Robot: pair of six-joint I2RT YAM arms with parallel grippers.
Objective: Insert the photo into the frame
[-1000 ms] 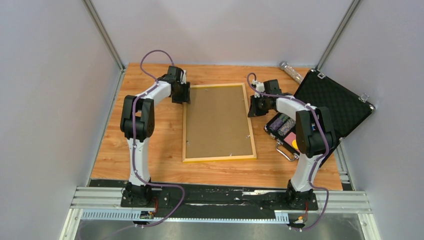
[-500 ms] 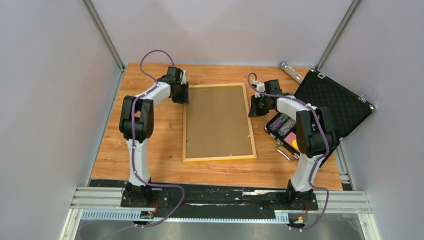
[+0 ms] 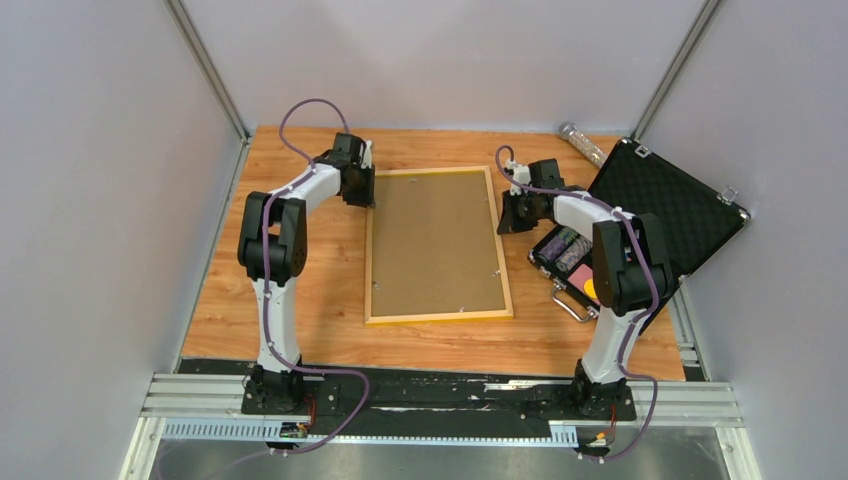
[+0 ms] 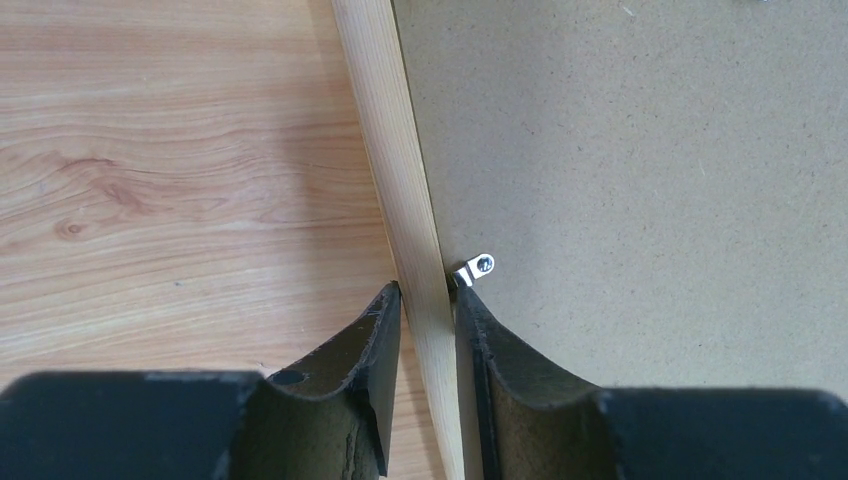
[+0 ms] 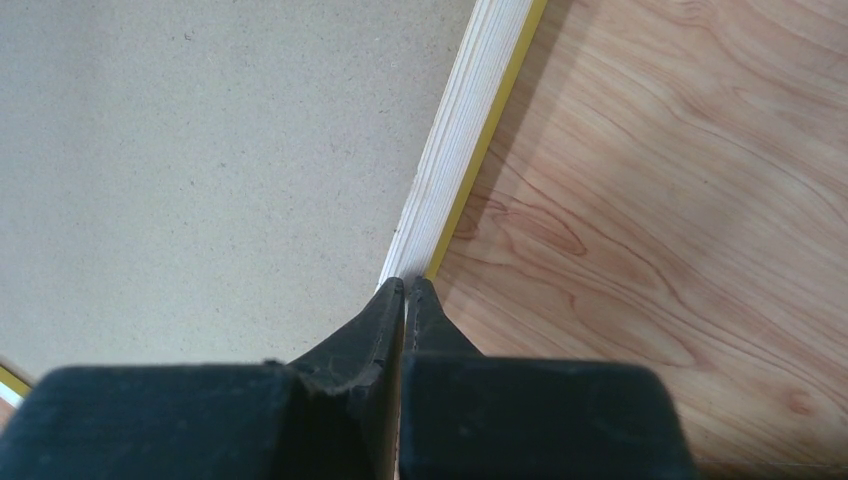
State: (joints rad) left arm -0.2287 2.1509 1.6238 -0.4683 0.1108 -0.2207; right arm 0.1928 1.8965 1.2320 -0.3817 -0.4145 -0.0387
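The frame lies face down in the middle of the table, its brown backing board up and a thin yellow rim around it. The photo is hidden. My left gripper is at the far part of the frame's left rail. In the left wrist view its fingers straddle the pale wooden rail and touch it on both sides, beside a small metal clip. My right gripper is at the right rail, its fingertips pressed together with nothing between them.
An open black foam-lined case stands at the right, close behind my right arm, with small items in its lower half. A clear cylinder lies at the back right. Grey walls enclose the table on three sides.
My left gripper's jaws have narrowed onto the frame's left rail. The right gripper's jaws have come fully together. The frame has not moved.
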